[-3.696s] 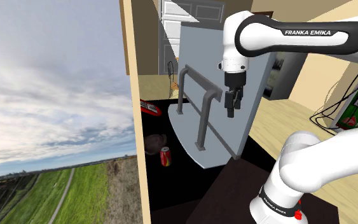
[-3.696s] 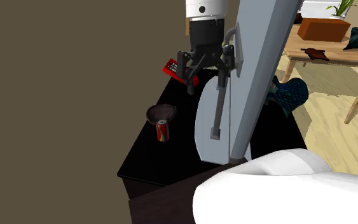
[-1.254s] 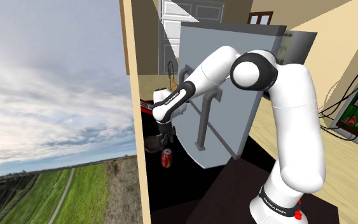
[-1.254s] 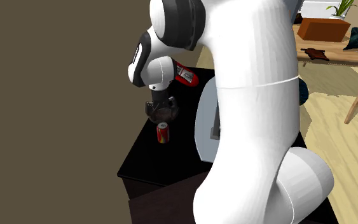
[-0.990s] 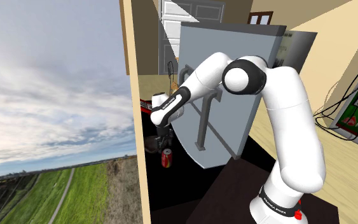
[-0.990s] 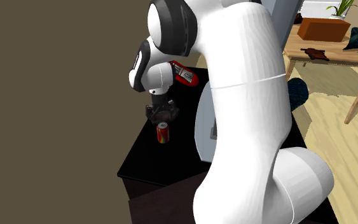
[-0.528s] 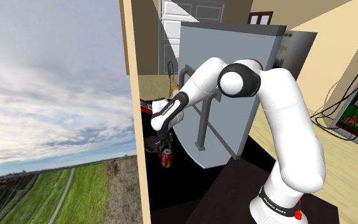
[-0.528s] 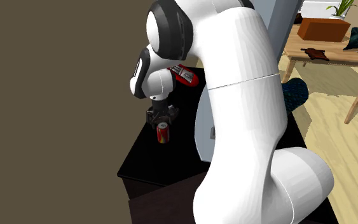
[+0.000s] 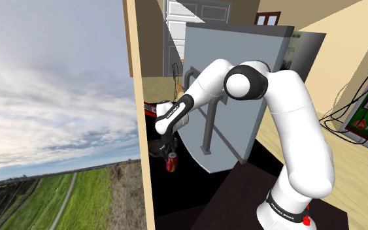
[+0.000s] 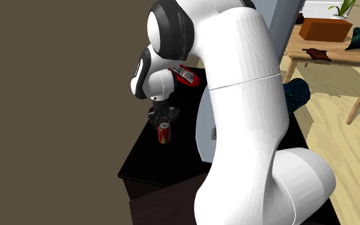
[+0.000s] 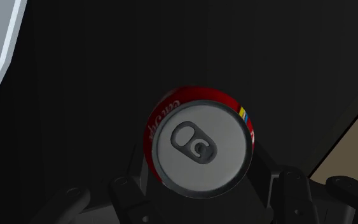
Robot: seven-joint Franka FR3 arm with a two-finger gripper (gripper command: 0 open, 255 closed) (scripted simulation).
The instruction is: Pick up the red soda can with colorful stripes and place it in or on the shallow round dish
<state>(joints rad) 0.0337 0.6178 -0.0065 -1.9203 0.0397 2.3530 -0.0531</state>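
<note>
Around the red can on the black table, the claw sits, perhaps gripping; cannot tell.

Shoulder and second exterior views share the black tabletop; wrist view looks down, seemingly close.

- Soda cans: 1, red w/ grey top.
- Robot arms: 1, white w/ dark joints.
- Grippers: 1, black.
- Black tabletops: 1.
- Grey door panels: 1, w/ 1 bar handle.
- Red flat packs: 1, at far end of tabletop.
- White panelled doors in bkgd: 1.
- Wooden tables: 1, carrying 1 orange-brown box & 1 plant.
</note>
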